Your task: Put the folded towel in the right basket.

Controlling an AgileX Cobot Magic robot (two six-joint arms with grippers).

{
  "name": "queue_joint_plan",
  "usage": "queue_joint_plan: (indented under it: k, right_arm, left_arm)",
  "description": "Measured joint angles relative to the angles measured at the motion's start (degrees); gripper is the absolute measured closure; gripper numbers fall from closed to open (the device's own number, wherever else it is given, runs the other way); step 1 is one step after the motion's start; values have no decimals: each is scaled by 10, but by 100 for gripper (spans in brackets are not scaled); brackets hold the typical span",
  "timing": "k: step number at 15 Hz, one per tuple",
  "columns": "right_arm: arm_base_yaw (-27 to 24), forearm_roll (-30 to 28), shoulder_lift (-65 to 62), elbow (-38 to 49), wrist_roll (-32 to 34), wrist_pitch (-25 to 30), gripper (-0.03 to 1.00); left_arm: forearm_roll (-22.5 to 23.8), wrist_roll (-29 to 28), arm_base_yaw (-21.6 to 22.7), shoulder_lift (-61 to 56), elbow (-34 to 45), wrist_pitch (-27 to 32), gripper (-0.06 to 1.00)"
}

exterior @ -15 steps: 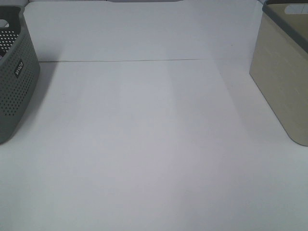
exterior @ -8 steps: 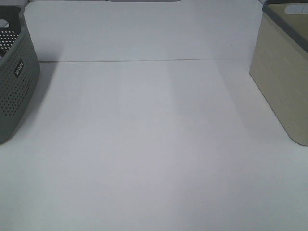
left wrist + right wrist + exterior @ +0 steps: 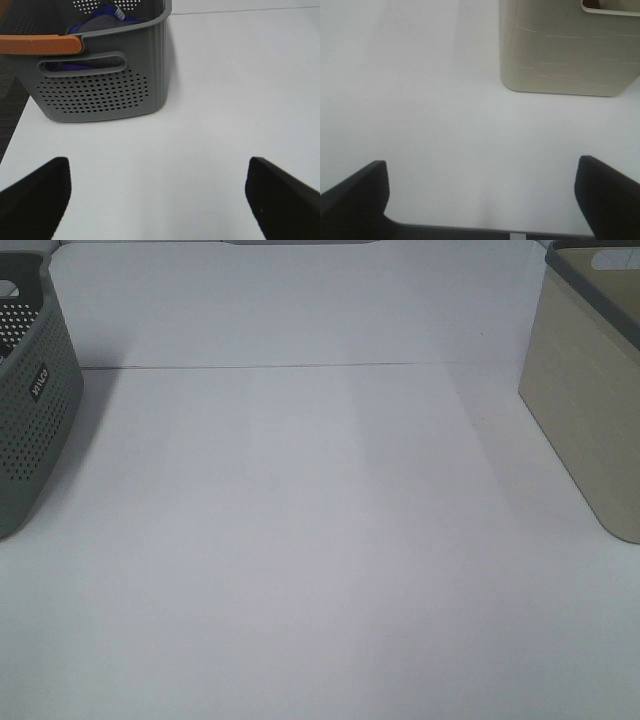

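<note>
A blue and grey cloth [image 3: 100, 22] lies inside the grey perforated basket [image 3: 100, 95], which has an orange handle [image 3: 40, 45]; I cannot tell if it is folded. That basket stands at the table's left edge [image 3: 30, 410]. The beige right basket [image 3: 585, 400] stands at the right edge and also shows in the right wrist view [image 3: 570, 55]. My left gripper [image 3: 156, 165] is open and empty, a short way in front of the grey basket. My right gripper [image 3: 481, 165] is open and empty, short of the beige basket. Neither gripper shows in the high view.
The white table [image 3: 320, 540] spans the space between the two baskets, with a thin seam line [image 3: 280, 367] across its far part. The table's edge and dark floor [image 3: 10, 110] lie beside the grey basket.
</note>
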Motion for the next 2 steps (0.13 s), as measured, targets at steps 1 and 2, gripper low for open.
queue_joint_plan:
  k: [1, 2]
  right_arm:
    - [0, 0, 0, 0, 0, 0, 0]
    - [0, 0, 0, 0, 0, 0, 0]
  left_arm:
    - [0, 0, 0, 0, 0, 0, 6]
    - [0, 0, 0, 0, 0, 0, 6]
